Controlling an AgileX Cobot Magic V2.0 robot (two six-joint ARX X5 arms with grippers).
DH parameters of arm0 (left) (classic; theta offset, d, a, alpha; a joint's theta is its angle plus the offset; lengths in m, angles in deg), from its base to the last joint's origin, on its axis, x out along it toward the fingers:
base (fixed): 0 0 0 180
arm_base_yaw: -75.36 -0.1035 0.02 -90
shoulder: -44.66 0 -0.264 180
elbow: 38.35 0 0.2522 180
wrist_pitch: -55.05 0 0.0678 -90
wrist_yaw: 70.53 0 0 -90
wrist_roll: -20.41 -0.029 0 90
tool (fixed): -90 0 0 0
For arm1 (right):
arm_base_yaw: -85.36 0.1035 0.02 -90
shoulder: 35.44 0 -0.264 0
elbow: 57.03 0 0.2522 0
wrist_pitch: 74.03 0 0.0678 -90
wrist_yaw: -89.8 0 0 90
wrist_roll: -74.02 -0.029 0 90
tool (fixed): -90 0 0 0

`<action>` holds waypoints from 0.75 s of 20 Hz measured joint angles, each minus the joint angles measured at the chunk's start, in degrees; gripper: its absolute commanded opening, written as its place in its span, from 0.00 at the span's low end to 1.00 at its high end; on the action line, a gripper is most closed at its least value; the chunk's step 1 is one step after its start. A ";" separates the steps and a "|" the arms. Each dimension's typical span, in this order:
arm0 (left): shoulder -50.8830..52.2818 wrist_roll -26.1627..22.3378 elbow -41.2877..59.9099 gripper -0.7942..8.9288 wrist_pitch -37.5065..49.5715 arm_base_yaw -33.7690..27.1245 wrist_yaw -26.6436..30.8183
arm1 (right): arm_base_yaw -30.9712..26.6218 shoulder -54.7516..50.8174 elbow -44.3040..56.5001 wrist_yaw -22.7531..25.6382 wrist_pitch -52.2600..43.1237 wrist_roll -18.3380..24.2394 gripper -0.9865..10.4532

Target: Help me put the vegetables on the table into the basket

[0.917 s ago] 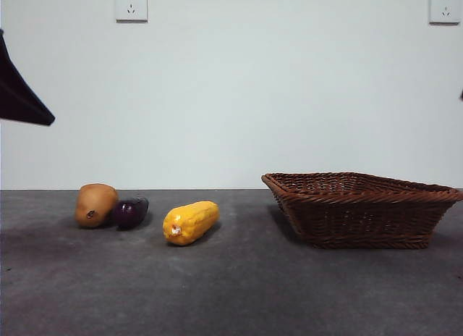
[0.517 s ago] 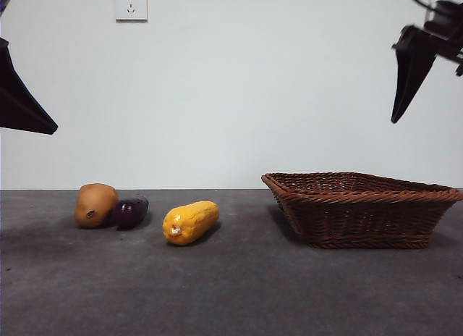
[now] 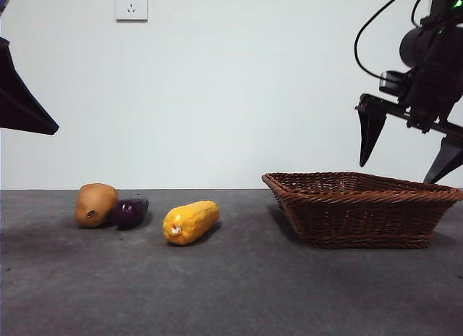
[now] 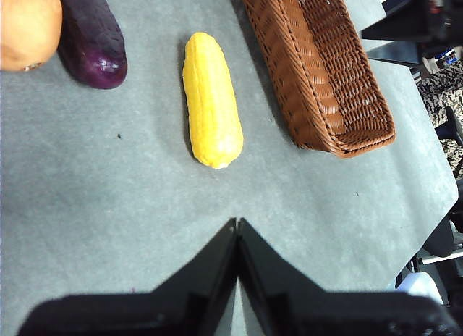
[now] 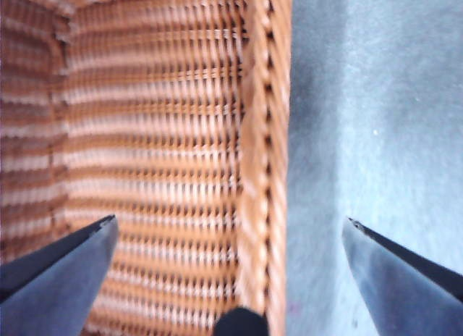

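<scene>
Desk (image 3: 231, 292): potato (image 3: 95, 204) touching eggplant (image 3: 130, 211); corn cob (image 3: 190, 221) just beside them, apart. Basket (image 3: 362, 209) stood well apart, nothing visible inside. Right end effector (image 3: 409, 149) hung above its rim, jaws spread wide. Left end effector (image 4: 236, 227) hovered near the corn, jaws pressed together.

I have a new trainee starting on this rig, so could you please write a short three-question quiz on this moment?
1. True or false: the corn cob already lies in the basket.
2. Which vegetable touches the potato: A) corn cob, B) eggplant, C) none?
3. Fill in: the right hand hangs with its jaws ____ above the basket's rim.

Key:
1. False: it lies on the table, as do the other two vegetables.
2. B.
3. Open; the left hand is shut, up over the table near the corn cob.
</scene>
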 measured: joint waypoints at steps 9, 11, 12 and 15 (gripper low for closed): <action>-0.04 -0.50 0.00 0.08 0.00 0.22 0.02 | 0.00 5.97 -2.03 -0.63 2.08 1.25 0.20; -0.04 -0.57 0.00 0.08 0.00 0.22 0.02 | 0.00 6.51 -2.05 -2.01 3.30 1.97 0.08; -0.04 -0.61 0.00 0.08 0.00 0.22 0.00 | 0.00 7.02 -2.05 -1.90 3.58 2.38 0.08; -0.04 -0.66 0.00 0.08 0.00 0.31 -0.17 | -0.33 7.32 -2.43 -2.84 3.45 2.84 0.08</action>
